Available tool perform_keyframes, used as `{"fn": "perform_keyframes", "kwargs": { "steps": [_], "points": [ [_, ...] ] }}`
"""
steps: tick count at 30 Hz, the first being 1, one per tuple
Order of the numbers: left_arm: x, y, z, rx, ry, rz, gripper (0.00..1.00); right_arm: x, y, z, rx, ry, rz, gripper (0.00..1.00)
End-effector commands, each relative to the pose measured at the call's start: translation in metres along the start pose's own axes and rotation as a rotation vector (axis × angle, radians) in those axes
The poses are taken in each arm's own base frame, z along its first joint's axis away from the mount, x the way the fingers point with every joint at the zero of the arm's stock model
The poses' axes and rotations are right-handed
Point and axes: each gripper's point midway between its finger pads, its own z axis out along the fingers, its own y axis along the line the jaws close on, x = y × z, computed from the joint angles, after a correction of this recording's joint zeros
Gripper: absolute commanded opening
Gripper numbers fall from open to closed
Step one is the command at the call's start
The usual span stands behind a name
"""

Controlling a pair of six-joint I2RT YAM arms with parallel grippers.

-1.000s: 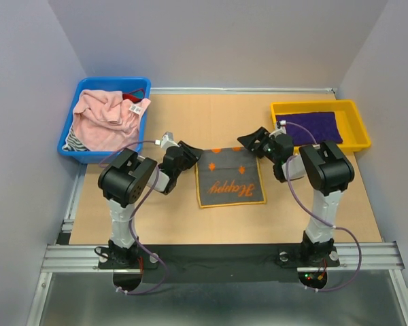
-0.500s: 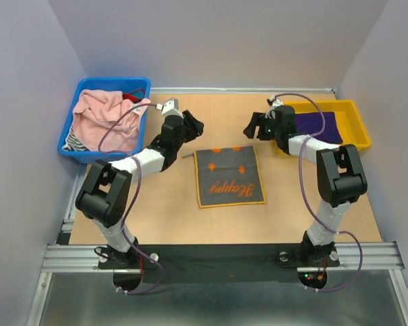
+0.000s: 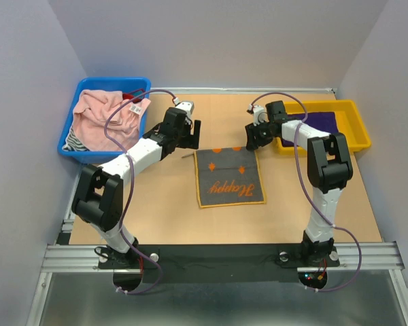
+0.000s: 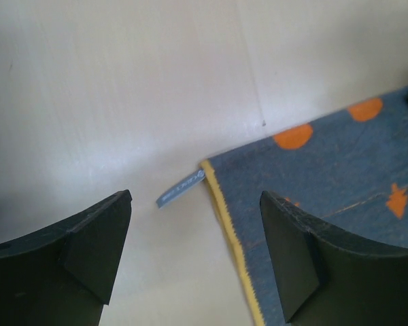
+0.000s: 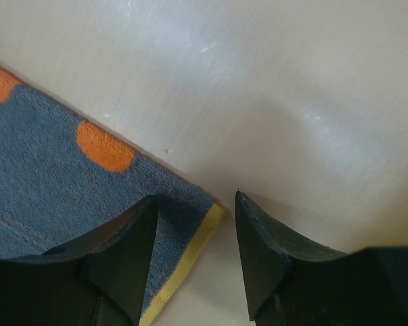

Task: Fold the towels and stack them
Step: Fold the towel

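Flat near the middle of the table [image 3: 156,210] lies the grey towel [image 3: 229,178] with the yellow border, its orange word "Happy" facing the near edge and orange dots along its far edge. A small grey label [image 4: 180,190] sticks out from the far left corner of that towel. The left gripper [image 3: 192,133] hangs over this corner with its fingers spread wide; in its wrist view the corner and the label lie in the gap between them, touched by neither. The right gripper [image 3: 253,140] is at the towel's far right corner. Its fingers stand apart, closer together than the left pair, and the yellow-edged corner sits in the gap between them, partly under one finger [image 5: 115,251]; the cloth is still flat.

Further out, the purple towel [image 3: 323,125] lies in a yellow tray [image 3: 350,105] at the far right corner of the table. The pink towel [image 3: 105,119] is crumpled in a blue bin [image 3: 112,81] at the far left corner.
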Motion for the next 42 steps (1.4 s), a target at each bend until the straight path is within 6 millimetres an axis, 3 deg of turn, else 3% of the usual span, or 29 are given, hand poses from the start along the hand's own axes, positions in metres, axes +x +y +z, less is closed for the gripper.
{"fn": "perform_keyframes", "kwargs": {
  "steps": [1,7,14,17,19,22,25,29,38,42],
  "points": [
    [-0.014,0.003,-0.027,0.017,-0.019,0.121,0.87,-0.008,0.007,-0.003,-0.068,0.021,-0.077,0.55],
    [-0.015,-0.008,-0.019,0.083,-0.007,0.161,0.86,0.008,0.001,0.004,-0.056,0.083,-0.078,0.54],
    [-0.013,-0.018,0.014,0.136,0.039,0.253,0.85,0.031,0.001,0.007,-0.073,0.157,-0.087,0.52],
    [-0.017,-0.025,0.03,0.173,0.047,0.29,0.84,0.041,0.006,0.007,-0.098,0.191,-0.085,0.46],
    [-0.015,-0.027,0.039,0.185,0.059,0.314,0.84,0.046,0.007,0.007,-0.107,0.212,-0.081,0.35],
    [-0.008,-0.028,0.054,0.193,0.104,0.352,0.82,0.051,0.009,0.004,-0.117,0.23,-0.083,0.33],
    [-0.002,-0.026,0.067,0.188,0.138,0.373,0.79,0.054,0.01,0.006,-0.125,0.237,-0.087,0.15],
    [0.005,-0.027,0.084,0.201,0.179,0.392,0.72,0.056,0.01,0.008,-0.13,0.244,-0.081,0.1],
    [0.041,-0.029,0.093,0.276,0.311,0.429,0.6,0.066,0.007,0.01,-0.116,0.274,-0.08,0.09],
    [0.045,-0.024,0.09,0.303,0.314,0.404,0.56,0.068,0.009,0.011,-0.127,0.276,-0.076,0.09]
  ]
}}
